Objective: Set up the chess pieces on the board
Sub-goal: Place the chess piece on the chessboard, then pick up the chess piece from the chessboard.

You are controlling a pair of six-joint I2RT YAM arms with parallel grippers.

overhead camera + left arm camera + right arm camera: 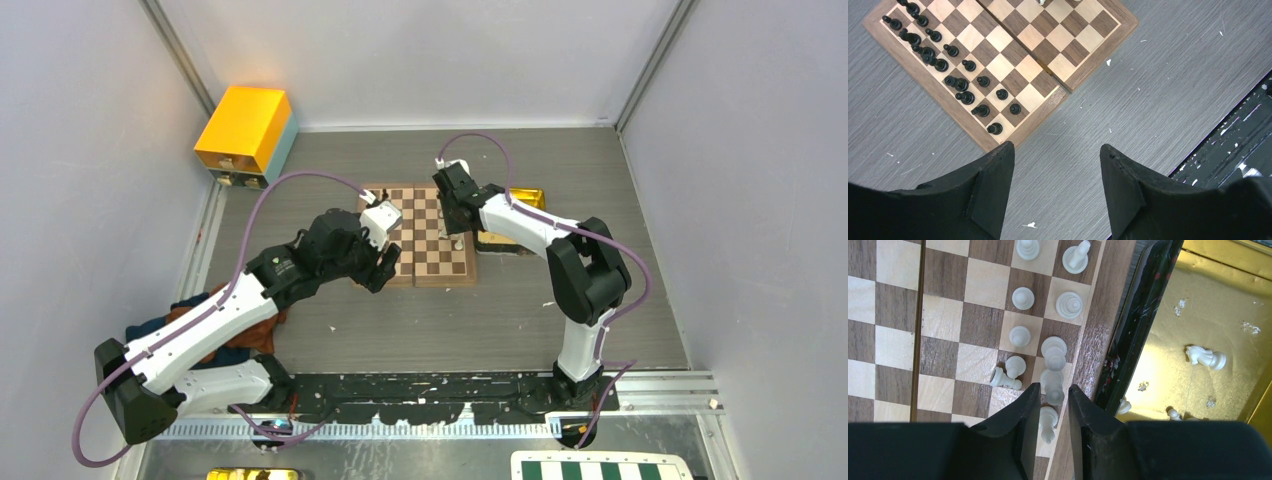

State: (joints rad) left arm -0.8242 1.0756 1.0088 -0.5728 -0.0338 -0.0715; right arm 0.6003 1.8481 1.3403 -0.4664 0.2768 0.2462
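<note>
— Over the board's (440,262) right edge, what's around the right gripper (1054,386)?
— White pieces (1019,336) crowd it, one pawn (1004,379) toppled. Its jaws stand narrow with a piece (1048,422) between; whether they touch it I cannot tell. Just beside sits the tray (1168,330), a knight (1205,357) lying in it.
— And the left gripper (1055,146)?
— I see it wide, holding nothing, above bare surface (1158,90) off the board's corner, near the black pieces (968,97) in two rows. A yellow box (245,130) sits well apart in the far corner.
</note>
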